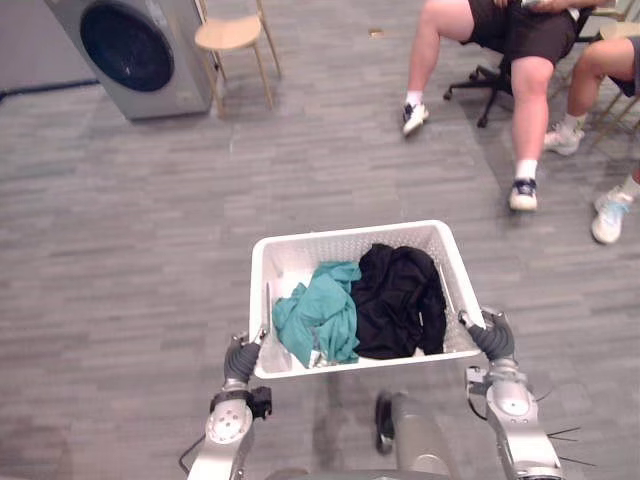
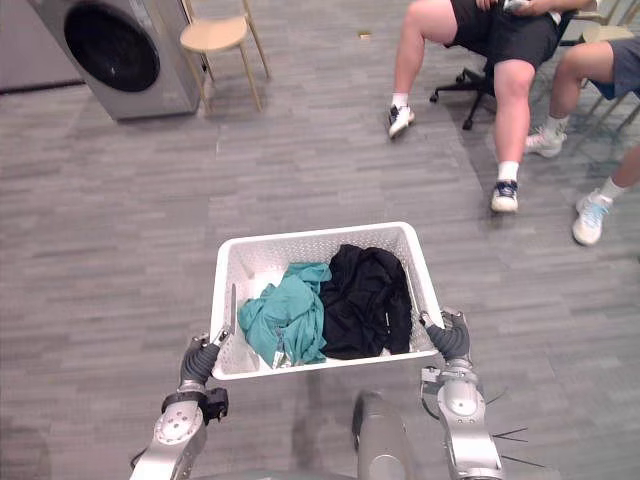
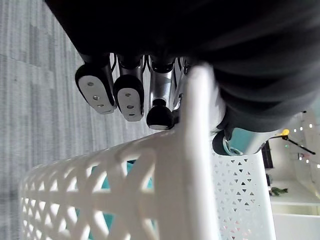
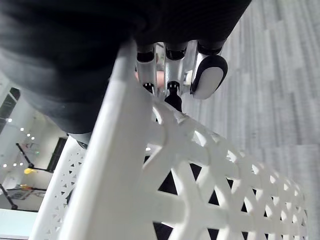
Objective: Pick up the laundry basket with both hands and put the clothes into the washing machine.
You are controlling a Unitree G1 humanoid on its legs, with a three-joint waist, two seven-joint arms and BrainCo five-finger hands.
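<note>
A white lattice laundry basket [image 1: 350, 232] is held above the grey floor just in front of me. Inside it, a teal garment [image 1: 322, 315] lies on the left and a black garment [image 1: 400, 300] on the right. My left hand [image 1: 242, 362] grips the basket's near left corner, and in the left wrist view its fingers [image 3: 127, 95] curl over the rim [image 3: 195, 165]. On the near right corner sits my right hand [image 1: 492, 338], fingers [image 4: 206, 80] hooked round the rim [image 4: 115, 150]. The grey washing machine [image 1: 135, 50], with a dark round door, stands far off at the upper left.
A wooden chair [image 1: 230, 35] stands right beside the washing machine. Seated people [image 1: 520, 60] with legs stretched out take up the far right, one on a black office chair [image 1: 480, 80]. Open grey floor [image 1: 150, 220] lies between the basket and the machine.
</note>
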